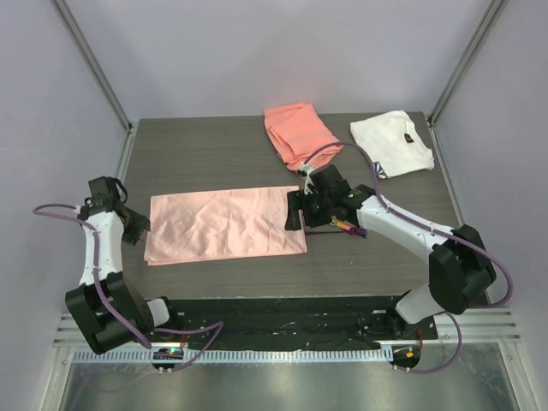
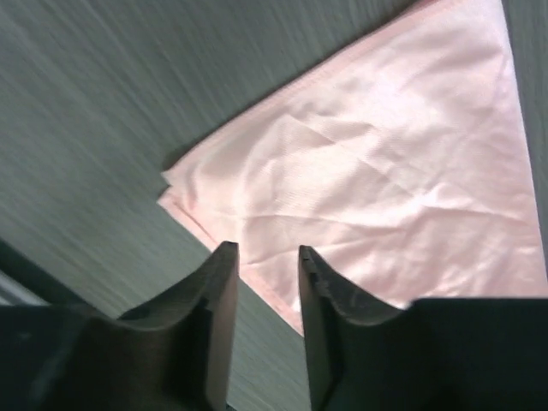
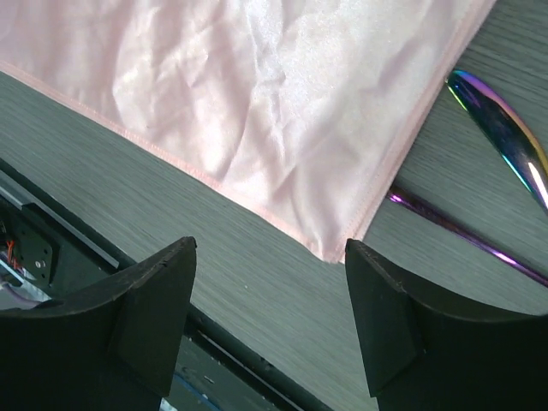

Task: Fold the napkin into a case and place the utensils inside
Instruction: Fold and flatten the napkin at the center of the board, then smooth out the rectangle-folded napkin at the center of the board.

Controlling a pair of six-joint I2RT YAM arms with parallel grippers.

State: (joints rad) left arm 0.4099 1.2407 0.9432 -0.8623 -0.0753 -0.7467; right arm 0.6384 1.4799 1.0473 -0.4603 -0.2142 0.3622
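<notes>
The table (image 1: 214, 154) carries everything, and most of its middle is taken by the napkin (image 1: 224, 224), which lies flat as a wide oblong with its long sides running left to right. The left wrist view shows two edges stacked at its corner, so it looks folded over once. That would be an early fold, not yet the narrow case the task wants. At the far edge sit a coral cloth (image 1: 300, 133) and a white cloth (image 1: 392, 141), the coral one close to the napkin's far right corner, the white one well apart and, I judge, simply out of the way. The arms flank the napkin at its two short ends, which suits a fold that needs both ends lifted or steadied together. The left gripper (image 2: 267, 250) hangs just off the left end with its jaws apart by a narrow gap and nothing between them; the napkin's corner lies just beyond the fingertips. The right gripper (image 3: 270, 248) is over the near right corner with its jaws spread wide, also holding nothing, and the cloth's corner shows between the two fingers. Open jaws at both ends suggest the cloth is meant to rest where it lies while the next grip is chosen. The utensils (image 3: 501, 128) lie on bare table just beside the napkin's right edge, handy for sliding in once a pocket exists.
</notes>
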